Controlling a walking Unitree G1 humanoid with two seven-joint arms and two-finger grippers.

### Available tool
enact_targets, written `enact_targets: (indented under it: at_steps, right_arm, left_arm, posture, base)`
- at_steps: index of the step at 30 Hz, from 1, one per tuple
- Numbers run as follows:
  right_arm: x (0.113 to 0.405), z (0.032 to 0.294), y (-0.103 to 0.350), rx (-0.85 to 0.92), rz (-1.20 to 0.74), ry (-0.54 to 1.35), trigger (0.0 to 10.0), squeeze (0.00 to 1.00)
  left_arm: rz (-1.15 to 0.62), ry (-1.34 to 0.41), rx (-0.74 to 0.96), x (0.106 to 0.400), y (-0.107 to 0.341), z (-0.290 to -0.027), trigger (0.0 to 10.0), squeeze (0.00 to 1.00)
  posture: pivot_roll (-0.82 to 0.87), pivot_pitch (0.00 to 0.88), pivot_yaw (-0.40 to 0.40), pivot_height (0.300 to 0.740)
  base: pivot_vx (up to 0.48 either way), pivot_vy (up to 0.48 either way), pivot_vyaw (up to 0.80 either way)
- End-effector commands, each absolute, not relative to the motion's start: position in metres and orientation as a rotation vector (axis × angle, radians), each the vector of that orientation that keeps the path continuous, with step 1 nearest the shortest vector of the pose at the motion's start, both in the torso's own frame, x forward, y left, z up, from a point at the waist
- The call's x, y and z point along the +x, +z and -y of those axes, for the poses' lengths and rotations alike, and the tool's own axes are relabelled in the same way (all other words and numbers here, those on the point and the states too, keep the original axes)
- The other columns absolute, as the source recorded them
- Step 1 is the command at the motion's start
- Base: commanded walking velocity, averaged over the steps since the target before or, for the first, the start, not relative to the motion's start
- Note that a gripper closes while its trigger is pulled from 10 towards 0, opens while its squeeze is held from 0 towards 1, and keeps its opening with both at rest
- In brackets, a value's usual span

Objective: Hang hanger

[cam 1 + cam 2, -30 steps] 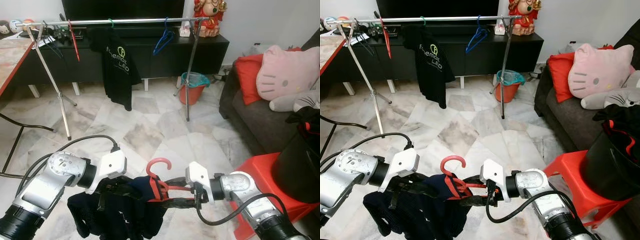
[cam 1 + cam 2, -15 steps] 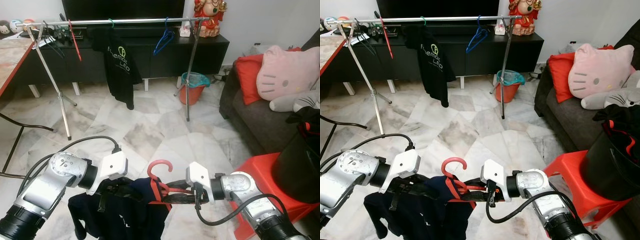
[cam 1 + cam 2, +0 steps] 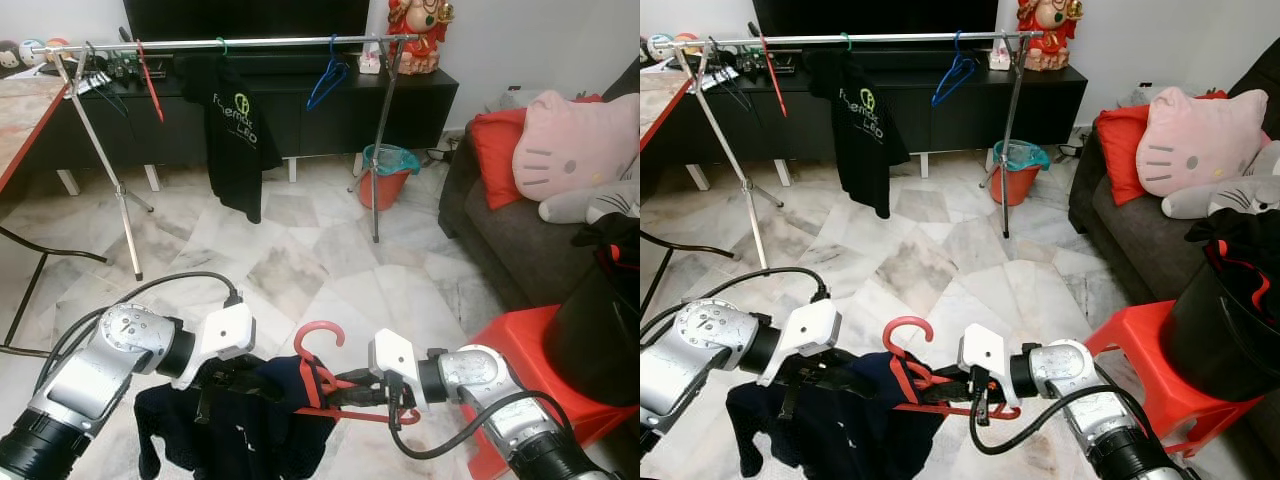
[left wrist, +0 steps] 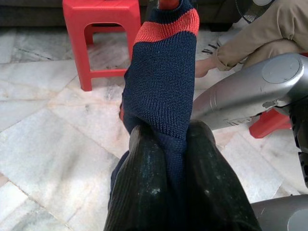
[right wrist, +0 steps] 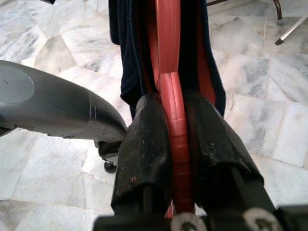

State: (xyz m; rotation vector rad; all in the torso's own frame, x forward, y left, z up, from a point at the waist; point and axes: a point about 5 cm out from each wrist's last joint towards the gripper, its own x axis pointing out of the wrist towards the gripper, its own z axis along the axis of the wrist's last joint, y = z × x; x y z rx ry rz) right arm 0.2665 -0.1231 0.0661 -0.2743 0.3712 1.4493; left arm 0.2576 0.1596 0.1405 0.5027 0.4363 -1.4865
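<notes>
Low down, right hand (image 5: 171, 144) clamped on red hanger (image 3: 322, 372), left hand (image 4: 168, 159) pinching its navy sweater (image 4: 163, 91).

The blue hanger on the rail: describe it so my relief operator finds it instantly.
Look at the silver clothes rail before the dark TV cabinet. Right of the hanging black T-shirt, near the rail's right leg, hangs the blue hanger: bare, tilted, the rail's only blue one.

Red plastic hanger (image 3: 335, 378), hook (image 3: 318, 335) upright toward 12 o'clock, carries a navy knit garment with a red-orange band (image 4: 163, 62), draped toward 8 o'clock. Clothes rail (image 3: 230, 43) stands well apart at 12 o'clock.
</notes>
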Motion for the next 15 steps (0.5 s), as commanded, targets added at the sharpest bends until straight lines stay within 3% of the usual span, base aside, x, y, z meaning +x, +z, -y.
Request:
enact_targets:
  at_steps: [1, 12, 13, 14, 15]
  right_arm:
    - [0.2684, 0.1238, 0.0634, -0.269, -0.384, 1.412, 0.0, 0.0]
    - [0.2691, 0.1224, 0.06, -0.296, -0.387, 1.396, 0.0, 0.0]
    - [0.2694, 0.1223, 0.0603, -0.293, -0.379, 1.389, 0.0, 0.0]
    - [0.2698, 0.1222, 0.0607, -0.293, -0.374, 1.384, 0.0, 0.0]
    - [0.2698, 0.1222, 0.0607, -0.293, -0.374, 1.384, 0.0, 0.0]
  left_arm:
    - [-0.38, -1.49, 0.518, 0.2617, 0.151, -0.1546, 10.0, 0.0]
    - [-0.335, -1.454, 0.567, 0.268, 0.152, -0.1551, 10.0, 0.0]
    - [-0.333, -1.445, 0.563, 0.2698, 0.1526, -0.1554, 10.0, 0.04]
    - [-0.331, -1.445, 0.56, 0.2705, 0.1533, -0.1553, 10.0, 0.87]
    - [-0.331, -1.445, 0.56, 0.2705, 0.1533, -0.1553, 10.0, 0.87]
  posture:
    - [-0.01, 0.01, -0.07, 0.74]
    - [-0.01, 0.011, -0.069, 0.74]
    - [-0.01, 0.013, -0.069, 0.74]
    - [-0.01, 0.013, -0.069, 0.74]
    - [-0.01, 0.013, -0.069, 0.74]
  base:
    - [0.0, 0.0, 0.0]
    - [0.0, 0.0, 0.0]
    - [0.0, 0.0, 0.0]
    - [0.0, 0.0, 0.0]
    - [0.0, 0.0, 0.0]
